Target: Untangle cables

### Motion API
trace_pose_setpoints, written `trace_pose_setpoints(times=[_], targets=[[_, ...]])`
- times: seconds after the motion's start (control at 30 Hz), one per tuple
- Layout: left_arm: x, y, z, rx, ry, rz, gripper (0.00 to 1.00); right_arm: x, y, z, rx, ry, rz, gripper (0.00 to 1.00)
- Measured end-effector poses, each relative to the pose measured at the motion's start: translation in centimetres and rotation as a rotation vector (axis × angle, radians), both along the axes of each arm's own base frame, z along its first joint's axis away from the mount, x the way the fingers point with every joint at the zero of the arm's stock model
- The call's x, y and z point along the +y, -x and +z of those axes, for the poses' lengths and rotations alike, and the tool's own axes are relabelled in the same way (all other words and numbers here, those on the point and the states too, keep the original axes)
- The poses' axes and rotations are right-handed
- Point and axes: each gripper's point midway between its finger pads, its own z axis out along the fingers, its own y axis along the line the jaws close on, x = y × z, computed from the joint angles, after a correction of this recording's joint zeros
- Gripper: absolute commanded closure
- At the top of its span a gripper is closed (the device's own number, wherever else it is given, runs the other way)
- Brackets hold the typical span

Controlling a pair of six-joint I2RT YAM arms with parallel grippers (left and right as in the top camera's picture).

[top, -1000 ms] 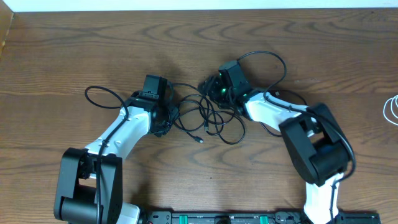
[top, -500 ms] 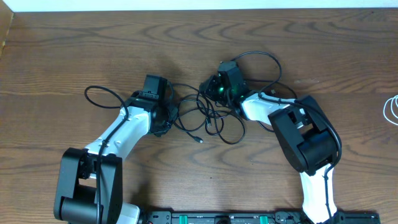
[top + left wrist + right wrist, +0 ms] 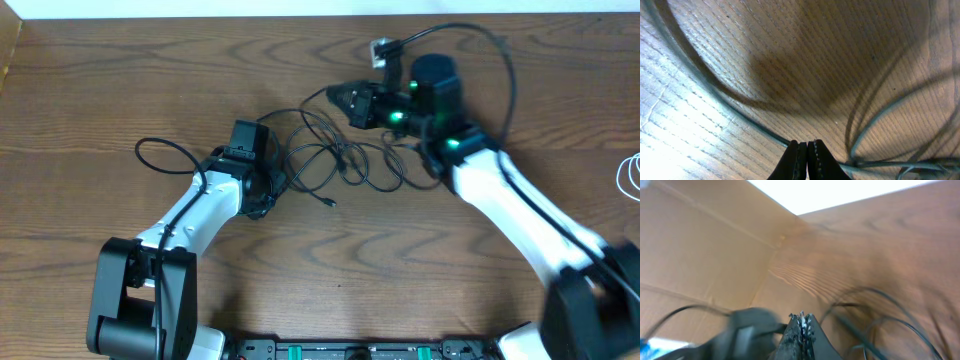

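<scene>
A tangle of thin black cables point(image 3: 335, 165) lies at mid-table between the two arms, with one small plug end point(image 3: 328, 203) trailing toward the front. My left gripper point(image 3: 266, 197) is low at the tangle's left edge. In the left wrist view that gripper point(image 3: 806, 145) is shut, and a black cable point(image 3: 715, 95) runs into its tips and out to the right. My right gripper point(image 3: 337, 98) is lifted above the tangle's far side, shut on a black cable strand point(image 3: 312, 97) that hangs down into the bunch. Its tips point(image 3: 802, 317) are pressed together. A white cable point(image 3: 630, 178) lies at the right edge.
A cardboard wall point(image 3: 700, 245) stands at the table's far left corner point(image 3: 10, 50). Thicker black arm wires loop beside the left arm point(image 3: 160, 147) and over the right wrist point(image 3: 495, 45). The arm bases stand along the front edge point(image 3: 350, 350).
My right gripper has shut on a strand and risen toward the back right, dragging the tangle that way. My left gripper has closed where it was.
</scene>
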Motion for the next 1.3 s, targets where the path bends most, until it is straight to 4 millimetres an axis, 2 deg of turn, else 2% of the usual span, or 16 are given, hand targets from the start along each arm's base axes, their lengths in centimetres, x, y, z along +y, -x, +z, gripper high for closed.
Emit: trace_pose_setpoints(times=[0.1,0.23,0.3,0.33,0.37,0.43,0.47,0.6,0.67,0.73,0.9,1.0,1.1,1.23,1.3], targets=[[0.0,0.0,0.0,0.0,0.0,0.0,0.86,-0.6,2.1,3.0,-0.07,0.009,0.028,0.99],[0.0,0.0,0.0,0.0,0.0,0.0,0.73,-1.4,3.9,3.9,-0.11,0.057,0.052,0.99],[0.0,0.0,0.0,0.0,-0.002,0.003,0.63,-1.7,4.5,4.1,-0.132,0.085,0.055,0.99],[0.0,0.0,0.0,0.0,-0.002,0.001,0.5,-2.0,4.6,3.9,-0.139,0.106,0.053,0.96],[0.0,0.0,0.0,-0.001,-0.003,0.002,0.43,-2.2,4.8,3.7,-0.143,0.126,0.049,0.92],[0.2,-0.1,0.0,-0.003,-0.009,0.005,0.31,-2.8,5.0,2.3,-0.116,0.19,0.037,0.82],[0.4,0.0,-0.1,-0.002,-0.02,0.006,0.28,-3.1,5.2,1.3,-0.082,0.221,0.03,0.78],[1.8,0.8,-0.4,0.03,-0.096,0.023,0.27,-4.1,6.2,-3.3,0.054,0.362,0.023,0.59],[2.0,1.2,-0.5,0.044,-0.109,0.026,0.22,-4.5,6.9,-5.5,0.125,0.424,0.025,0.46],[1.6,1.3,-0.5,0.052,-0.081,0.022,0.19,-5.0,7.6,-7.5,0.186,0.496,0.02,0.44],[1.6,1.2,-0.1,0.069,0.027,0.054,0.19,-7.9,8.5,-10.4,0.309,0.636,-0.074,0.41],[2.6,0.4,1.6,0.023,0.087,0.106,0.19,-9.6,8.8,-11.5,0.354,0.713,-0.131,0.38],[3.3,-1.4,5.7,-0.125,0.145,0.167,0.19,-10.4,8.8,-11.8,0.368,0.748,-0.164,0.36],[2.2,-5.0,10.9,-0.355,0.222,0.174,0.18,-10.7,8.6,-11.8,0.362,0.754,-0.182,0.36],[1.3,-6.2,12.2,-0.407,0.258,0.183,0.19,-10.7,8.5,-11.8,0.36,0.757,-0.186,0.32]])
